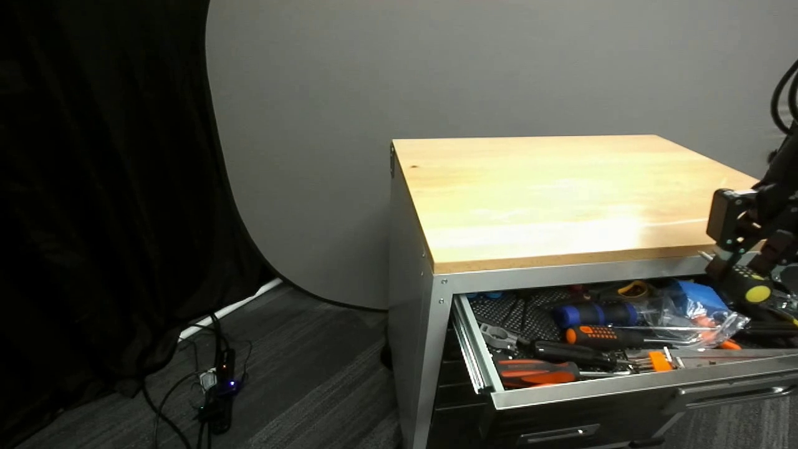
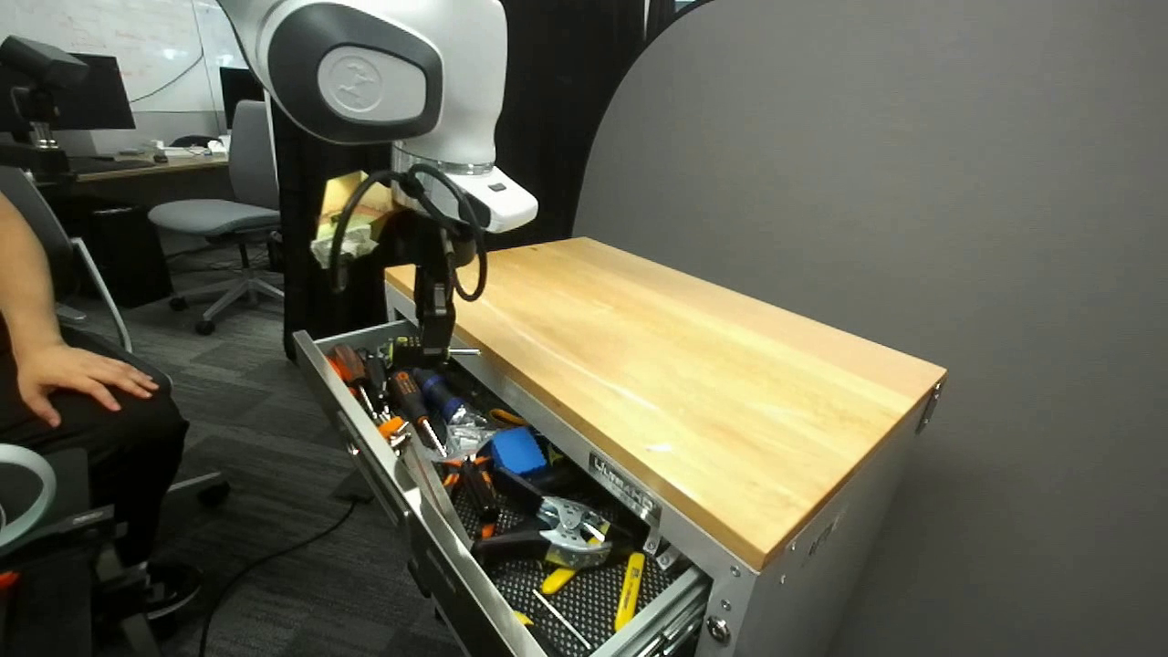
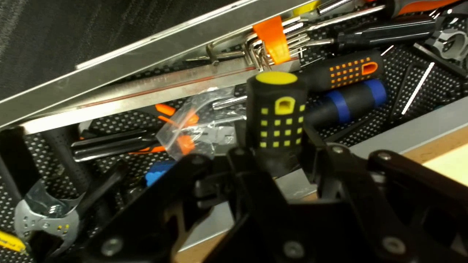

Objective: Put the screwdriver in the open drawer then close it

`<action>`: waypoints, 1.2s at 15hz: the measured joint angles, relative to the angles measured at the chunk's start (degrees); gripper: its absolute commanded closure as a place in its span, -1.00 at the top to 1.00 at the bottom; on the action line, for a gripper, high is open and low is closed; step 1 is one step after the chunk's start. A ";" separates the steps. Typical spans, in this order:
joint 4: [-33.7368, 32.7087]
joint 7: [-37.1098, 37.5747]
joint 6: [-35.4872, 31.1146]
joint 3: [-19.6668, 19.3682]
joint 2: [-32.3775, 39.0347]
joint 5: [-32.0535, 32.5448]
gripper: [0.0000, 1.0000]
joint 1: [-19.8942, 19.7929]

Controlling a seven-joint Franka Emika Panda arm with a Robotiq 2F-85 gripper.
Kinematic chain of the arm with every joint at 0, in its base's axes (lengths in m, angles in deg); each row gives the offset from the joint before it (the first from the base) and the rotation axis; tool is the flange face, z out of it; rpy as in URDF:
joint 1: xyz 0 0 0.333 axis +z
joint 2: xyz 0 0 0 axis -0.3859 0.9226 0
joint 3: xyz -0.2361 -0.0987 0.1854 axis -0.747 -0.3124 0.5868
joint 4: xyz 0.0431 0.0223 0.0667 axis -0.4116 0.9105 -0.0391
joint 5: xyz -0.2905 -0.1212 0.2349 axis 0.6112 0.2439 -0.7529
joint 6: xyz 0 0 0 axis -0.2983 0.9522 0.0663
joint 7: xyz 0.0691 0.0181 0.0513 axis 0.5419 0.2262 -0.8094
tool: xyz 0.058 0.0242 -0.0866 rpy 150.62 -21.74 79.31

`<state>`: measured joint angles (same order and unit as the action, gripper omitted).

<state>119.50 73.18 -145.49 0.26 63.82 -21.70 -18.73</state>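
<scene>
The stubby black and yellow screwdriver (image 3: pixel 276 120) is held between the fingers of my gripper (image 3: pixel 276 151) in the wrist view. In an exterior view the yellow butt of the screwdriver (image 1: pixel 757 294) faces the drawer front and its shaft points toward the cabinet. The shaft also shows beside my gripper (image 2: pixel 435 345) in an exterior view (image 2: pixel 465 351). The open drawer (image 1: pixel 598 385) is pulled out under the wooden top, and its front rim shows in both exterior views (image 2: pixel 461 584). My gripper is over the drawer's inside, close to the front edge of the wooden top.
The drawer holds an orange-dotted screwdriver (image 1: pixel 601 337), a blue-banded tool (image 1: pixel 595 315), hex keys with an orange holder (image 3: pixel 272 40), a plastic bag (image 3: pixel 204 120) and a large clamp (image 2: pixel 573 529). The wooden top (image 2: pixel 657 365) overhangs behind. A person (image 2: pixel 73 365) sits beyond the drawer front.
</scene>
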 measured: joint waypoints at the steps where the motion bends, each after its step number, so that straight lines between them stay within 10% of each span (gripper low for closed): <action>1: 0.38 0.00 -0.97 0.57 0.01 -0.83 0.34 0.19; 6: 1.10 0.02 -3.18 1.74 0.01 -2.75 1.00 0.53; 17: 1.07 -2.74 12.88 -2.06 4.30 -2.11 1.00 -2.61; 18: 0.92 -2.60 12.86 -2.13 5.71 -2.11 0.50 -2.62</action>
<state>120.42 70.59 -132.63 -1.87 69.53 -23.81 -21.35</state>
